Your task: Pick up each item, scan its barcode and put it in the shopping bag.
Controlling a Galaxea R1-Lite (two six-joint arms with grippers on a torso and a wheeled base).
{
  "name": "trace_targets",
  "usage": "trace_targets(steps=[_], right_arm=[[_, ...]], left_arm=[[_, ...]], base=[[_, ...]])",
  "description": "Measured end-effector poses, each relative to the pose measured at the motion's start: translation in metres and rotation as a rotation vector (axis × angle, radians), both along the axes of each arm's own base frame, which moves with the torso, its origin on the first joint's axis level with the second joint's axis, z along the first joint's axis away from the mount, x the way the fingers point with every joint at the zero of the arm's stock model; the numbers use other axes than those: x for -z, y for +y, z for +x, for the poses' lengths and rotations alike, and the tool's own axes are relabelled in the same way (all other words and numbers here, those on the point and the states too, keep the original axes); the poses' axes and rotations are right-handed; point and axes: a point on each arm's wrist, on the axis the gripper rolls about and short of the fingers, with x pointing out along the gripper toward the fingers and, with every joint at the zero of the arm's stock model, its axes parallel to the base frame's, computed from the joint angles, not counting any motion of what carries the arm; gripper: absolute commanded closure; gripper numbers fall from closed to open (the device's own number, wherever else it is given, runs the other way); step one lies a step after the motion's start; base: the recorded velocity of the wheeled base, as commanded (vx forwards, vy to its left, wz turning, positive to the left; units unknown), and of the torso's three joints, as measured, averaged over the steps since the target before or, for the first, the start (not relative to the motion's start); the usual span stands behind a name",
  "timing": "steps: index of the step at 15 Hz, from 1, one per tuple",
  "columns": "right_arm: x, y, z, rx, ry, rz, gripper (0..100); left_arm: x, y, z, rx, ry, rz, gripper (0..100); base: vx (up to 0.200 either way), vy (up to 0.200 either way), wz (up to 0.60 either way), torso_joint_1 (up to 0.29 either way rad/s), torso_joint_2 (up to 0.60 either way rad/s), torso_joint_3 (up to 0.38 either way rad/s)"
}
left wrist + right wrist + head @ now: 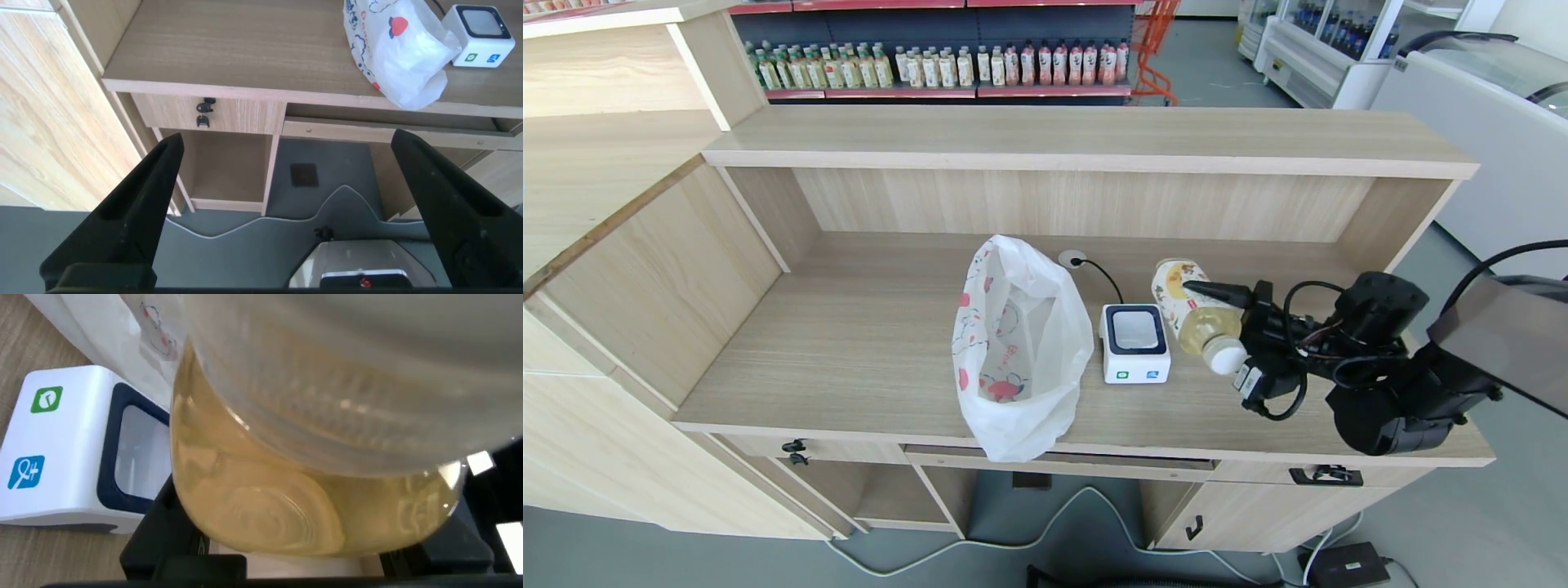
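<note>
Just right of the scanner [1134, 343], my right gripper [1217, 331] pinches the bottle [1176, 298]; I'd roll it slowly until its barcode faces the scanner window.

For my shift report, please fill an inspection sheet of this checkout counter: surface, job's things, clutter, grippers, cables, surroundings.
Surface: light wooden counter.
Job's things: white plastic shopping bag with red prints, open; white box scanner beside it; clear plastic bottle of yellow drink, white cap.
Clutter: nothing seen.
Grippers: right gripper shut on bottle; left gripper open, high before counter front.
Cables: black cable to scanner; white cable on floor.
Surroundings: shelves of bottles, white freezers.
</note>
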Motion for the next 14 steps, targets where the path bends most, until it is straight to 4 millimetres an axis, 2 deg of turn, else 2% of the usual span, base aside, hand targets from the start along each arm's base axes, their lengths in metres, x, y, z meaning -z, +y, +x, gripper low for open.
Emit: trace_targets(steps=[3,5,7,9,11,14], right_arm=[[-0.050,-0.014,-0.023,0.198,0.145,0.171,100],[-0.083,-0.023,-0.052,0.421,0.278,0.410,100],[-0.099,-0.030,-0.081,0.656,0.461,0.689,100],[-0.106,-0.034,-0.111,0.723,0.655,0.931,100],[-0.096,-0.037,-0.143,0.727,0.793,1.072,100],[-0.095,-0.039,-0.170,0.600,0.975,1.359,100]], left_arm=[[0.000,0.000,0.000,0.000,0.000,0.000,0],[0.000,0.000,0.000,0.000,0.000,0.000,0],[0.000,0.000,0.000,0.000,0.000,0.000,0],[0.000,0.000,0.000,0.000,0.000,0.000,0],[0.000,0.000,0.000,0.000,0.000,0.000,0],[0.000,0.000,0.000,0.000,0.000,0.000,0]], base=[[0.000,0.000,0.00,0.000,0.00,0.000],[0.000,0.000,0.00,0.000,0.00,0.000],[0.000,0.000,0.00,0.000,0.00,0.000],[0.000,0.000,0.00,0.000,0.00,0.000],[0.000,0.000,0.00,0.000,0.00,0.000],[0.000,0.000,0.00,0.000,0.00,0.000]])
